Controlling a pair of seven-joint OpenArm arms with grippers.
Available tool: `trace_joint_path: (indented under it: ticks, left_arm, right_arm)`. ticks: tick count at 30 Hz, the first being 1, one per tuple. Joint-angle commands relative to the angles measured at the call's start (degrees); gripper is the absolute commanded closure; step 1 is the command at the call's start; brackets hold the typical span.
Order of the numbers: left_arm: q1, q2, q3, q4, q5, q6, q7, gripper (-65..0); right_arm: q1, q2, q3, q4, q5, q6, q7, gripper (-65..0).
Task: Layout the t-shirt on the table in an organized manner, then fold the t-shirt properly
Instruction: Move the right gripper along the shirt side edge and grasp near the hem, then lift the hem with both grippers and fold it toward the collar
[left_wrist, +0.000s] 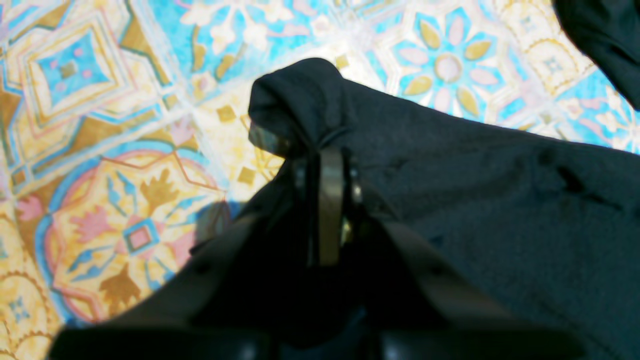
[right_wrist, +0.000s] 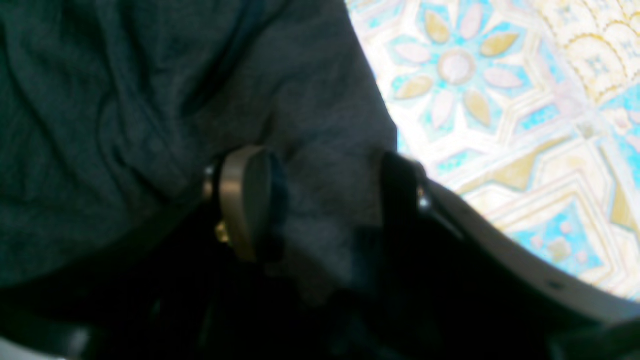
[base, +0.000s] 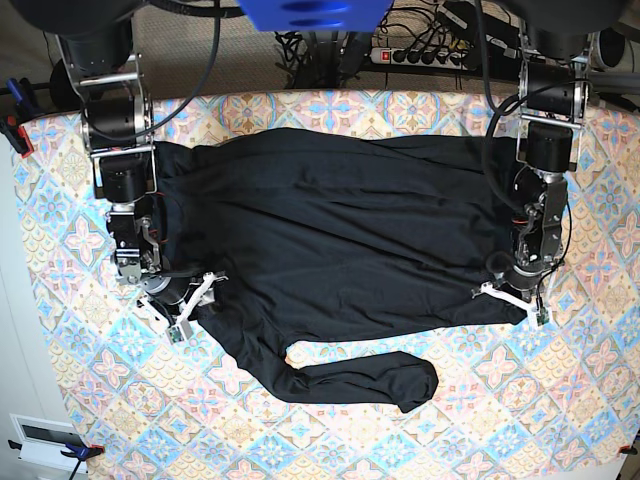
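The black t-shirt (base: 340, 230) lies spread across the patterned table (base: 500, 420), with one long sleeve (base: 370, 385) curled toward the front. My left gripper (base: 508, 294) is at the shirt's right edge, shut on a bunched corner of the t-shirt (left_wrist: 300, 100), its fingertips (left_wrist: 325, 155) pressed together. At the shirt's left edge my right gripper (base: 195, 300) is open. In the right wrist view its jaws (right_wrist: 325, 185) straddle a fold of the t-shirt (right_wrist: 125, 100) beside bare table (right_wrist: 500, 100).
A power strip (base: 420, 55) and cables lie behind the table's far edge. A white box (base: 45, 435) sits off the front left corner. Both arm columns stand at the table's back corners.
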Motion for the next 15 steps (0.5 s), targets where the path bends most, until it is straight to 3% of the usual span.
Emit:
trace_joint_path:
  ticks: [1, 8, 10, 15]
  left_arm:
    - [-1.56, -0.83, -0.28, 1.05, -0.04, -0.21, -1.08, 0.0]
    - [-1.56, -1.01, -0.28, 1.14, -0.04, -0.3, -1.08, 0.0]
    - [-1.56, -1.09, -0.28, 1.67, -0.13, -0.3, -1.26, 0.0]
    - [2.66, -2.59, -2.22, 11.86, -0.13, -0.3, -1.35, 0.0]
  right_arm:
    - [0.19, 0.45, -0.2, -0.12, -1.33, 0.33, -4.1, -27.3]
    - [0.1, 0.45, 0.06, 0.14, -1.33, 0.5, -3.93, -2.8]
    - [0.1, 0.45, 0.06, 0.5, -1.24, 0.5, -3.84, 0.0]
    - [-2.27, 0.45, 0.15, 8.32, -1.16, 0.5, -4.54, 0.0]
